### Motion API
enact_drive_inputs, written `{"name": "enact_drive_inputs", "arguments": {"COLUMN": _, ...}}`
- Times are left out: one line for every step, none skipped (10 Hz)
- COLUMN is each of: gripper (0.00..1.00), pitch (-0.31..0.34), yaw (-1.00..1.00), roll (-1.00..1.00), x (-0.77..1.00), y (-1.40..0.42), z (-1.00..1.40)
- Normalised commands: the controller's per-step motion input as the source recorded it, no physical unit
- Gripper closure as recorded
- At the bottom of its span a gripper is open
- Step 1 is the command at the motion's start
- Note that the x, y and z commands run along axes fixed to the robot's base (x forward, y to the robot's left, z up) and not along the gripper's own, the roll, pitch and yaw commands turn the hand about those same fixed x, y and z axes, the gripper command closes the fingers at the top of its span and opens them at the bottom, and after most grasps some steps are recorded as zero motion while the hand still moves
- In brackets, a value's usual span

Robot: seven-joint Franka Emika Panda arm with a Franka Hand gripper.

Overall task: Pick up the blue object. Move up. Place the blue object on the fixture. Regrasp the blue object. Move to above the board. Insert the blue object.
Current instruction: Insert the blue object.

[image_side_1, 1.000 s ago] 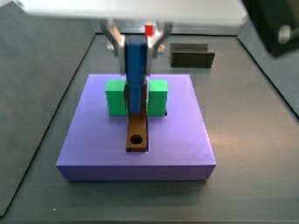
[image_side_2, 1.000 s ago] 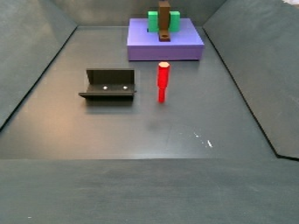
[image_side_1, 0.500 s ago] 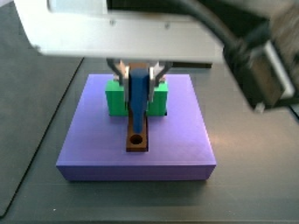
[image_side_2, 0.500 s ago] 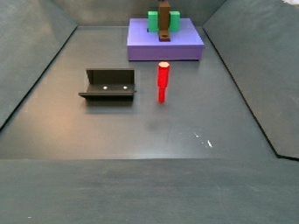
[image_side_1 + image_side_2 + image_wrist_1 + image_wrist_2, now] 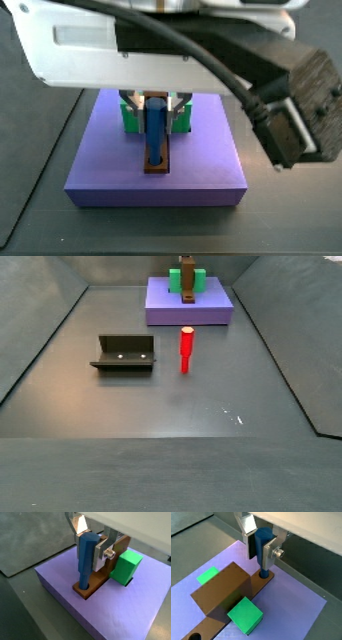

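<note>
Gripper: over the purple platform, pointed down; fingers closed on the upper part of the blue object.
Fingers: flat silver plates, one on each side of the blue object in both wrist views.
Held piece: upright, lower end at the board.
Arm: white housing with black cable, filling the upper part of a side view.
Wrist: directly above the gripper.

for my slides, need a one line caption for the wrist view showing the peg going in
Gripper holds the blue peg upright, its lower end in the brown board on the purple platform.
</note>
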Motion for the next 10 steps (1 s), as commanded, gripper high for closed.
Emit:
{"name": "enact_drive_inputs", "arguments": {"gripper": 1.0, "pitch": -0.101, "yaw": 0.04, "roll": 0.17, "x": 0.22, "y": 0.04, "z": -0.27}}
{"name": "enact_drive_inputs", "arguments": {"gripper": 1.0, "pitch": -0.077, "yaw": 0.05, "roll": 0.19, "x": 0.28, "y": 0.03, "z": -0.15}}
{"name": "enact_drive_inputs", "arguments": {"gripper": 1.0, "pitch": -0.051, "yaw": 0.05, "roll": 0.24, "x": 0.09, "y": 0.0, "z": -0.14}}
{"name": "enact_drive_inputs", "arguments": {"gripper": 1.0, "pitch": -0.036, "yaw": 0.0, "roll": 0.21, "x": -0.02, "y": -0.08, "z": -0.38}}
{"name": "enact_drive_inputs", "arguments": {"gripper": 1.0, "pitch": 0.0, "yaw": 0.0, "roll": 0.14, "x": -0.28, "y": -0.07, "z": -0.57}}
{"name": "enact_drive_inputs", "arguments": {"gripper": 1.0, "pitch": 0.0, "yaw": 0.0, "roll": 0.17, "x": -0.3, "y": -0.09, "z": -0.65}}
{"name": "enact_drive_inputs", "arguments": {"gripper": 1.0, "pitch": 0.0, "yaw": 0.0, "roll": 0.15, "x": -0.24, "y": -0.06, "z": -0.63}}
{"name": "enact_drive_inputs", "arguments": {"gripper": 1.0, "pitch": 0.0, "yaw": 0.0, "roll": 0.14, "x": -0.15, "y": -0.05, "z": -0.57}}
{"name": "enact_drive_inputs", "arguments": {"gripper": 1.0, "pitch": 0.0, "yaw": 0.0, "roll": 0.01, "x": -0.01, "y": -0.01, "z": 0.0}}
{"name": "enact_drive_inputs", "arguments": {"gripper": 1.0, "pitch": 0.0, "yaw": 0.0, "roll": 0.0, "x": 0.0, "y": 0.0, "z": 0.0}}
